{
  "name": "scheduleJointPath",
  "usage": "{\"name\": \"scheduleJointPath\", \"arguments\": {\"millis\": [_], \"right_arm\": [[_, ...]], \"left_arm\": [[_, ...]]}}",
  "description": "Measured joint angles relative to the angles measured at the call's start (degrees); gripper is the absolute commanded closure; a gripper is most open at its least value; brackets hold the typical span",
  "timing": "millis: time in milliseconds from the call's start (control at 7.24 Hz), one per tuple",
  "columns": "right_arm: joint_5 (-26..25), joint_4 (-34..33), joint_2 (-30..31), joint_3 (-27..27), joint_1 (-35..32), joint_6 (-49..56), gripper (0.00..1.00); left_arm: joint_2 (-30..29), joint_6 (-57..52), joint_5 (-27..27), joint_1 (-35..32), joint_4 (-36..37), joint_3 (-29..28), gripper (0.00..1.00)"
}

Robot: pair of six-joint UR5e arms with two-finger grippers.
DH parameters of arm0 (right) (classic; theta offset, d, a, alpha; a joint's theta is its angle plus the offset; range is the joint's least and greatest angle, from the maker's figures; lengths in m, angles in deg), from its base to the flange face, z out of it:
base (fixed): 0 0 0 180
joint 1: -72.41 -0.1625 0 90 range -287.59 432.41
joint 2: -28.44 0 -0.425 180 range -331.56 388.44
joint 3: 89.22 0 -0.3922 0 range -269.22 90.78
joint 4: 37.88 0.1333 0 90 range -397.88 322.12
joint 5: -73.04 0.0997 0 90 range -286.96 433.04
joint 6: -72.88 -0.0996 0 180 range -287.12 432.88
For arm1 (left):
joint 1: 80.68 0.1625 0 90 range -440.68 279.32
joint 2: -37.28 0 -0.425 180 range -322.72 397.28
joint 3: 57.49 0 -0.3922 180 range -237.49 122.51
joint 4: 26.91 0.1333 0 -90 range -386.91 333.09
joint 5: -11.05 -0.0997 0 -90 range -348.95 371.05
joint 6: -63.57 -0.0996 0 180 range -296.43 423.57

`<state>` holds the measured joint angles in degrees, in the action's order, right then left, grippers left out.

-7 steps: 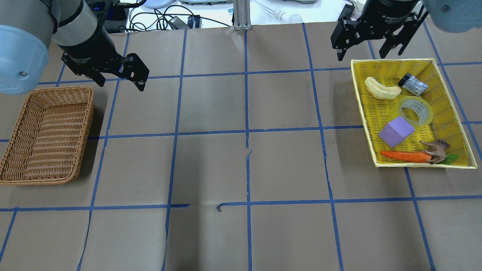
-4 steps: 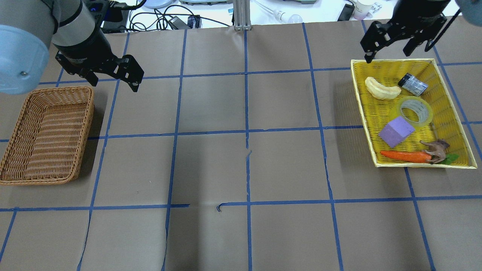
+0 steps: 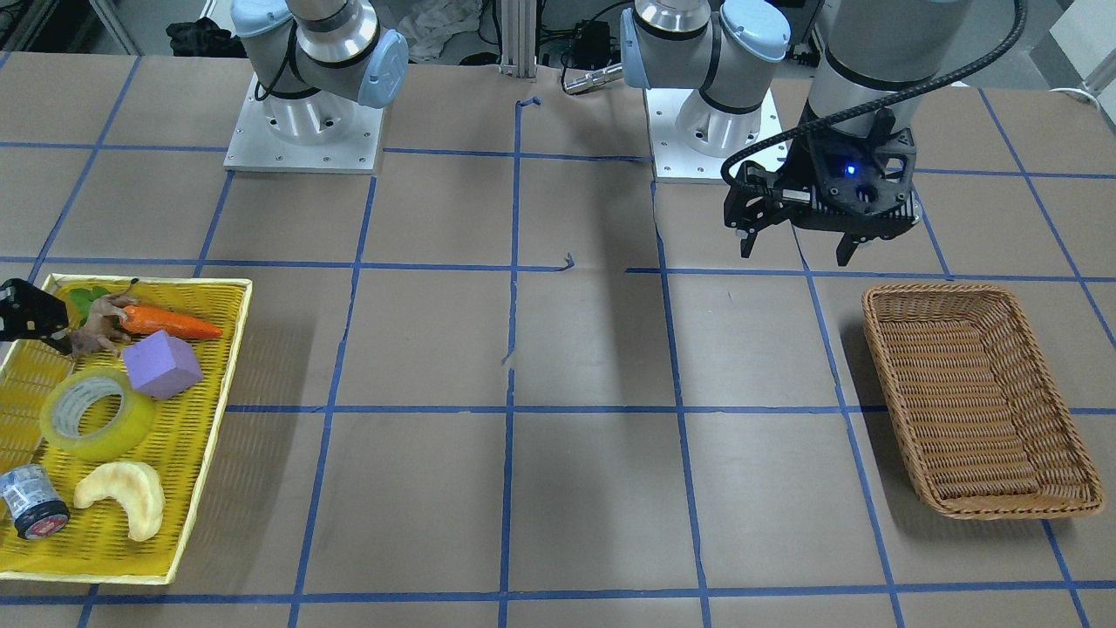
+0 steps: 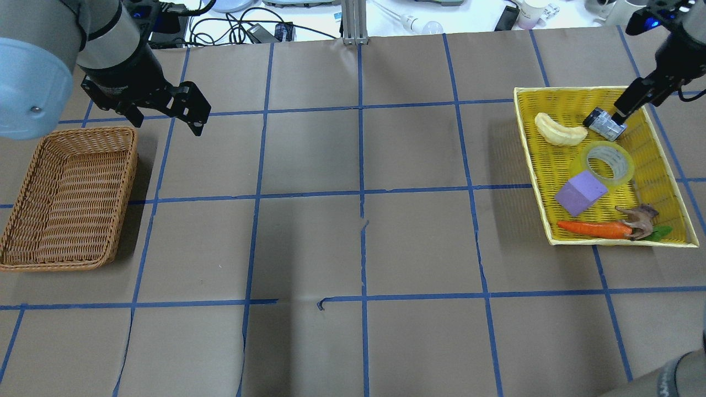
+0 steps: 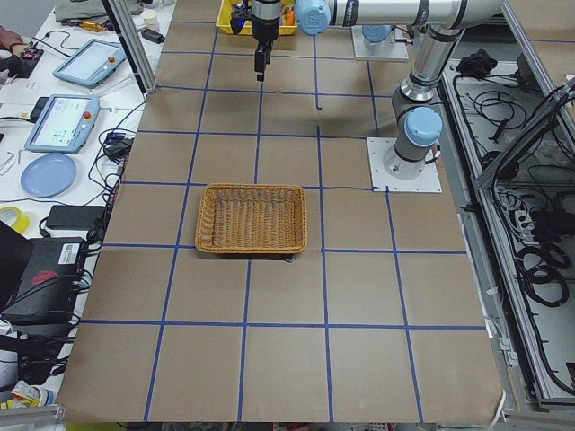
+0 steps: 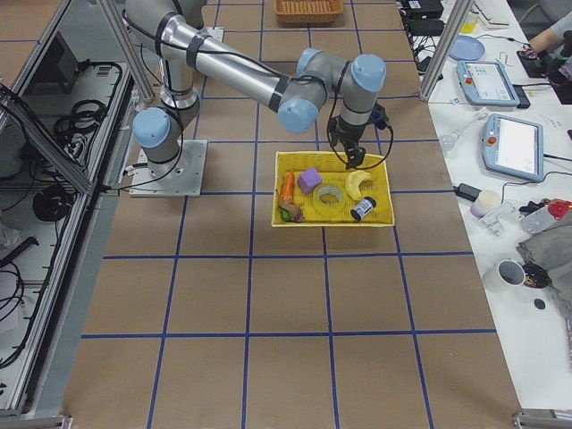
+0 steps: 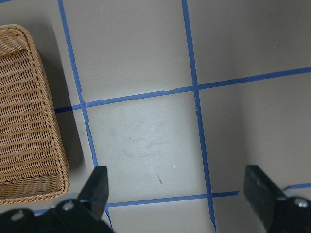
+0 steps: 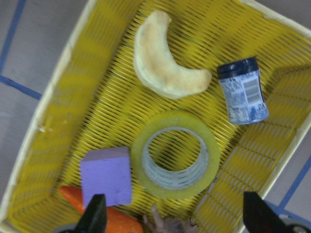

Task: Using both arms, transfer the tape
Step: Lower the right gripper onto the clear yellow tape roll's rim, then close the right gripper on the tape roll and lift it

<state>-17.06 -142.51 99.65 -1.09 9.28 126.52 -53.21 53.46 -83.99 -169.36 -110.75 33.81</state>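
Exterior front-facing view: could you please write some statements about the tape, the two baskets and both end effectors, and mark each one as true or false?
1. The tape lies flat in the yellow tray. True.
2. The left end effector is open and hangs beside the wicker basket. True.
3. The right end effector is shut on the tape. False: it is open above the yellow tray and holds nothing.
4. The carrot lies in the wicker basket. False: it lies in the yellow tray.
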Motion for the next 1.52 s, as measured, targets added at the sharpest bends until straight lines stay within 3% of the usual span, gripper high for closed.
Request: {"name": "scheduleJointPath", "arguments": {"millis": [276, 415, 553, 691, 829, 967, 1520], "right_arm": [[-0.04, -10.74, -4.43, 4.95, 2.86, 5.16, 0.13], [-0.01, -13.51, -5.69, 6.68, 3.2, 5.98, 0.27], [-0.01, -15.06, -6.95, 7.74, 3.31, 6.31, 0.35], [-0.08, -16.29, -8.09, 8.22, 3.33, 6.42, 0.54], [-0.21, -17.13, -8.83, 8.43, 3.35, 6.37, 0.85], [-0.36, -17.5, -9.21, 8.48, 3.36, 6.08, 0.99], [-2.91, -16.8, -8.57, 6.15, 3.35, 3.58, 1.0]], "left_arm": [[-0.03, 0.0, -0.09, 0.0, -0.01, 0.01, 0.0], [-0.06, 0.0, -0.09, 0.0, 0.01, 0.01, 0.0], [-0.09, 0.0, -0.07, 0.0, 0.05, -0.03, 0.0], [-0.11, 0.0, -0.07, 0.0, 0.07, -0.06, 0.0], [-0.12, 0.0, -0.07, 0.0, 0.07, -0.06, 0.0], [-0.12, -0.02, -0.06, 0.0, 0.08, -0.07, 0.0], [-0.12, -0.05, -0.06, 0.0, 0.02, -0.07, 0.0]]}}
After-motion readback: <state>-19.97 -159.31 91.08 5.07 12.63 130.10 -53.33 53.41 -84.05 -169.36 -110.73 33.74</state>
